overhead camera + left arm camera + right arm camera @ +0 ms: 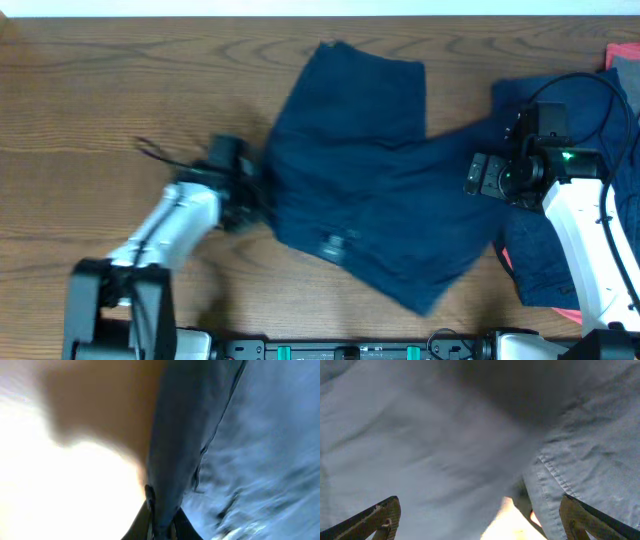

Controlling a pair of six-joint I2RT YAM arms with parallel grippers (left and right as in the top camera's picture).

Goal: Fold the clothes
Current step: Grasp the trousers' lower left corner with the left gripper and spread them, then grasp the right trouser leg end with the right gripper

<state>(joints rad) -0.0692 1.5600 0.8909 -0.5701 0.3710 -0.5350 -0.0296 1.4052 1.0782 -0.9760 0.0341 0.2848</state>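
**Left tool** [160, 522]: jaws closed, pinching a raised fold of dark cloth between the fingers [148, 510]. In the overhead view it lies low at the left border of the garment, with its arm reaching in from the near-left corner.

**Right tool** [480, 505]: jaws wide apart, holding nothing. Both fingertips are spread over rumpled blue cloth with a stitched hem. Whether they touch the cloth cannot be told, as the wrist view is blurred.

**Navy garment** [360, 180]: dark blue, shorts-like, spread across the middle of the worktop. One leg runs toward the far edge, and the broad body slants to the near right. Its left edge is in the left tool and its right part lies under the right tool. A small tag or label shows near the lower middle.

**Second navy garment** [595, 95]: heaped at the right side, beneath and behind the right arm, with a pink cloth [624, 55] showing at its far corner.

**Worktop** [120, 90]: brown wood grain.
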